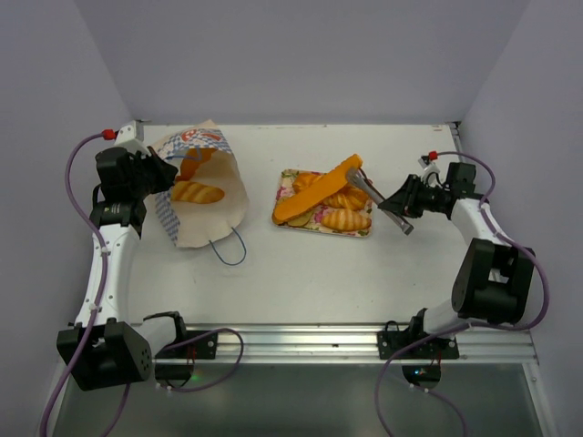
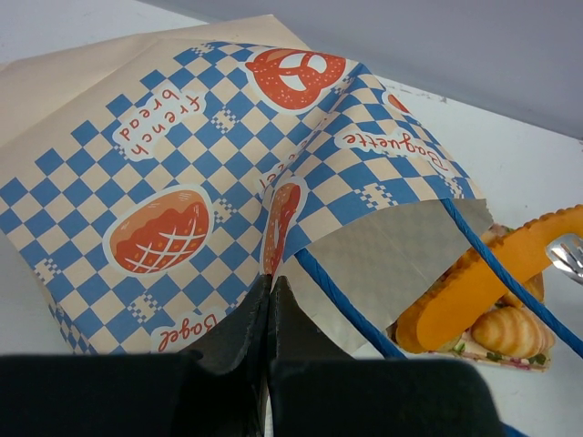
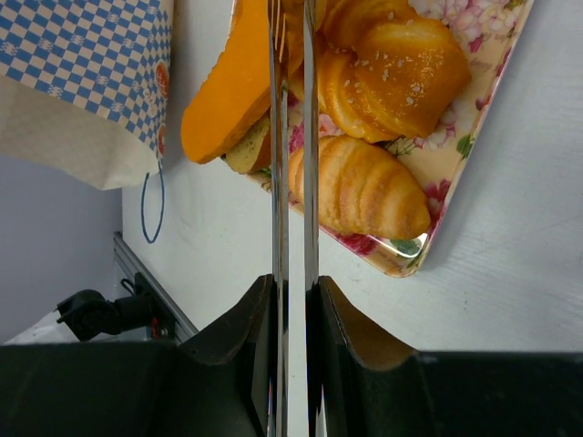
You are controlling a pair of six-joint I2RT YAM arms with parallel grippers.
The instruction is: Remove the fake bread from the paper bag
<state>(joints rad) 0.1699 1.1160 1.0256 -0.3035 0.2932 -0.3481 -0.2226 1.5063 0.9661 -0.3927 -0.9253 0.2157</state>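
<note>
My left gripper [image 2: 271,284] has its jaws pressed together, pinching the checkered side fold of the paper bag [image 2: 182,164]. The bag lies on its side on the table [image 1: 301,273] with its mouth open. 1 braided loaf [image 1: 198,192] shows inside the mouth, with another orange piece behind it. My right gripper [image 3: 293,287] is clamped on a pair of metal tongs [image 3: 280,137], whose tips reach the far end of a long orange bread stick [image 1: 319,191]. That stick lies slanted across the flowered tray [image 1: 288,179], over other loaves [image 1: 346,219] resting there.
</note>
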